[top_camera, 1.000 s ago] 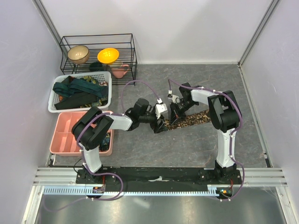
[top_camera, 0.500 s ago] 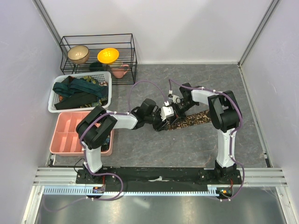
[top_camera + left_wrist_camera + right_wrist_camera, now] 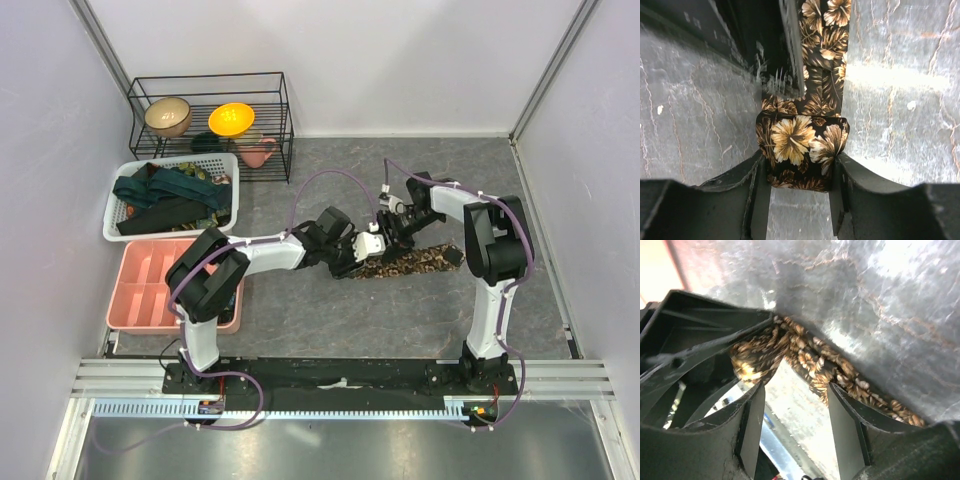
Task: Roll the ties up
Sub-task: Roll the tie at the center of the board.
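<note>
**Floral tie part-rolled, L tool on the coil**

Landmark = pink tray [image 3: 150, 262], sitting near-left on the grey surface [image 3: 400, 330].

The brown floral tie [image 3: 425, 260] lies well right of the tray, about mid-surface. It's a flat strip running further right, far end angled slightly toward the back. The end nearest the tray is wound into a short, fat coil [image 3: 800, 145]. The rest of the fabric lies flat.

L tool [image 3: 800, 165] reaches out from the tray side & is clenched on that coil. Its wrist view shows one finger pressed against each flank of the roll, w/ fabric filling the gap and the flat strip leading away.

R tool [image 3: 796, 392] sits just past the coil, on the side away from the tray, over the flat strip. It's released: fingers apart, nothing btwn them, patterned strip visible beyond the tips. Can't tell if the tips touch the cloth. From above, the two tools look almost touching.

White basket [image 3: 233, 190] is directly behind the tray, right up against it. It holds a loose heap of dark teal & black ties [image 3: 165, 195], none coiled.

Black wire rack [image 3: 205, 77] stands behind the basket, further from the tray, w/ a tan bowl [image 3: 167, 116] & a yellow bowl [image 3: 231, 119] inside.
</note>
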